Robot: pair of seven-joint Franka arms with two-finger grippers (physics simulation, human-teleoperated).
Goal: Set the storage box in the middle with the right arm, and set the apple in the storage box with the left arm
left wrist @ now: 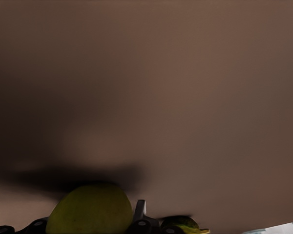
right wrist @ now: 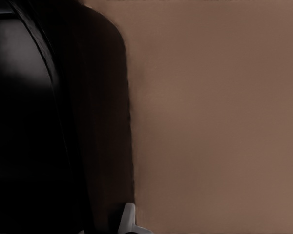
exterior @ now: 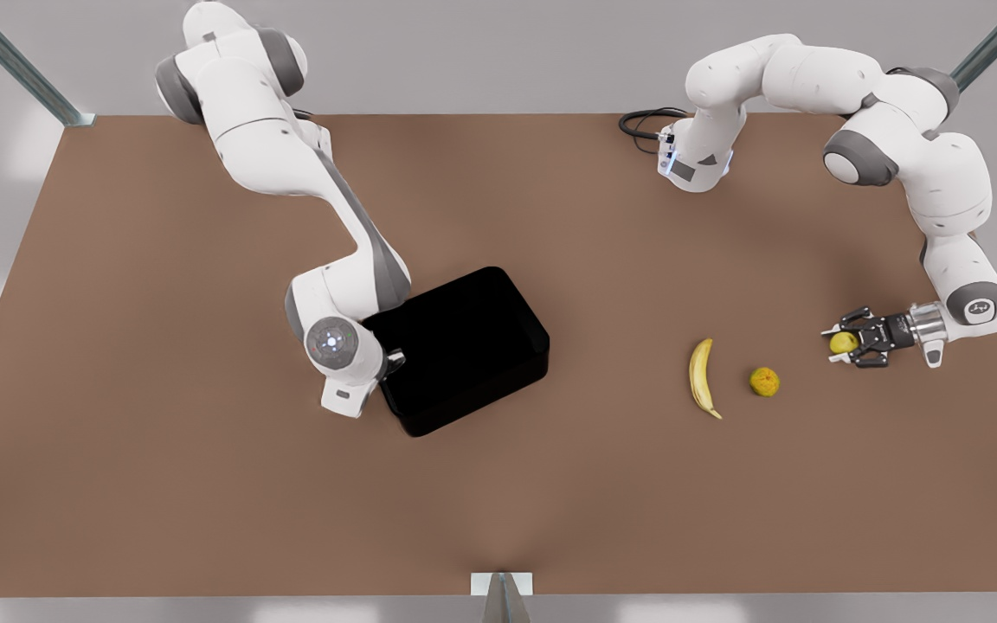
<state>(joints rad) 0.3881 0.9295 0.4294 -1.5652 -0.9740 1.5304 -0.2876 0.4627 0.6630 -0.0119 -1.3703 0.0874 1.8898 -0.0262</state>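
Our left end effector (exterior: 851,343) was closed around the smooth, slippery-looking apple (exterior: 843,343) at the front view's right. Our right end effector (exterior: 395,362) met the storage box (exterior: 464,342) rim, grip unclear; rigid walls suit pinching.

Simulated lab: bare brown table (exterior: 161,484), metal struts (exterior: 18,65).
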